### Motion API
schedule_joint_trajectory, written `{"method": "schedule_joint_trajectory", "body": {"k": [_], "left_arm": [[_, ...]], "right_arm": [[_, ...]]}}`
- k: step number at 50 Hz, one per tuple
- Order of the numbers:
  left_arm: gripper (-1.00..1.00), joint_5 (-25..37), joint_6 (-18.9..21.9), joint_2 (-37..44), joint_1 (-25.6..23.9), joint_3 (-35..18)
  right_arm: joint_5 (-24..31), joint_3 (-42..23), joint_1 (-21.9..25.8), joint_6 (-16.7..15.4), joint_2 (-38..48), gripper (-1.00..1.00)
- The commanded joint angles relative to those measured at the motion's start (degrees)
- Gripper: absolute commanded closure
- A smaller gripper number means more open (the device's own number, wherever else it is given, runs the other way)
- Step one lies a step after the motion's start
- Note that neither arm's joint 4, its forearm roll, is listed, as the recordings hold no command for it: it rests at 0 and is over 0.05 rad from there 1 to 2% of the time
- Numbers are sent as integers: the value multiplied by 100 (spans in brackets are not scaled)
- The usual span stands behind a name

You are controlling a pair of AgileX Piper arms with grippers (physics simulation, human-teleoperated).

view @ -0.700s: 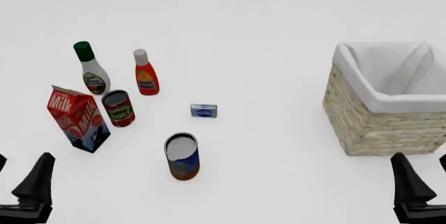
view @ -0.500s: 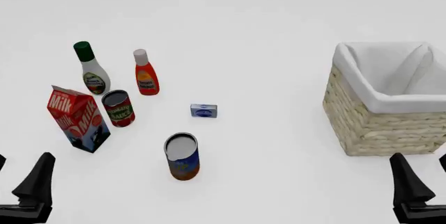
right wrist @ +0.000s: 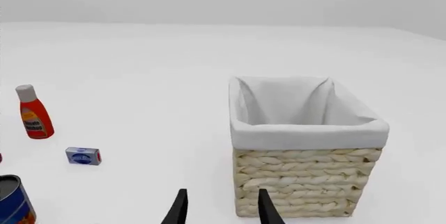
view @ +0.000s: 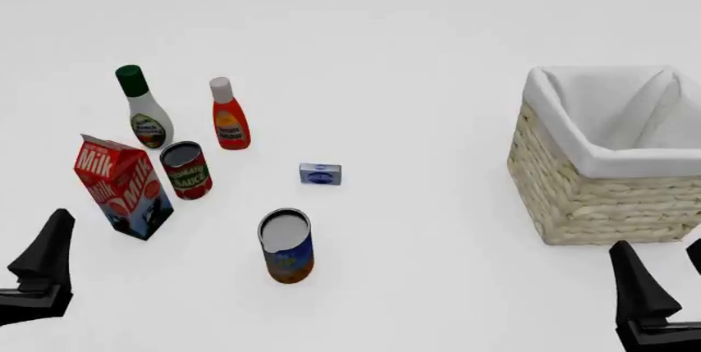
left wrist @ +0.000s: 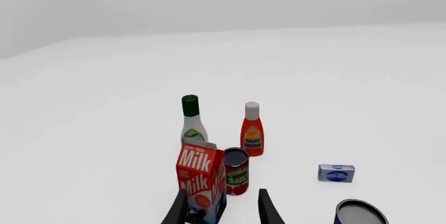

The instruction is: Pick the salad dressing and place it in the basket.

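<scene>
The left gripper [left wrist: 221, 211], fingers spread wide and empty, is now advancing toward the milk carton [view: 123, 185], beginning its reach. The salad dressing [view: 143, 107] is standing untouched behind it, toward the table's far left. The right gripper [right wrist: 221, 209] is idling, also spread wide, before the basket [view: 597, 192].

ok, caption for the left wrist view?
Open left tool faces milk carton, with salad dressing upright behind it.

Both hands [left wrist: 221, 207] [right wrist: 221, 207] low, spread, empty
</scene>
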Motion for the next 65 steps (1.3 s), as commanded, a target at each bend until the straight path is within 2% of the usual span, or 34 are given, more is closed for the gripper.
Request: {"method": "schedule_joint_trajectory", "body": {"k": [1, 10, 20, 23, 31, 47, 65], "left_arm": [[-100, -523, 94, 1030, 104, -503], [-100, -998, 137, 2119, 283, -1144], [-100, -1200, 223, 3222, 181, -1986], [-100, -1103, -59, 3606, 90, -2356], [-100, -953, 37, 4271, 148, -3161], [-100, -931, 85, 5396, 454, -4152], [-100, -426, 165, 6810, 729, -5606]], "right_arm": [[-34, -5, 37, -25, 17, -100], [-50, -12, 33, -27, 17, -100], [-37, -12, 59, -31, 11, -100], [-31, -18, 70, -34, 14, -100], [-39, -10, 78, -27, 11, -100], [-1, -1, 114, -9, 2, -100], [14, 7, 139, 63, -26, -100]]}}
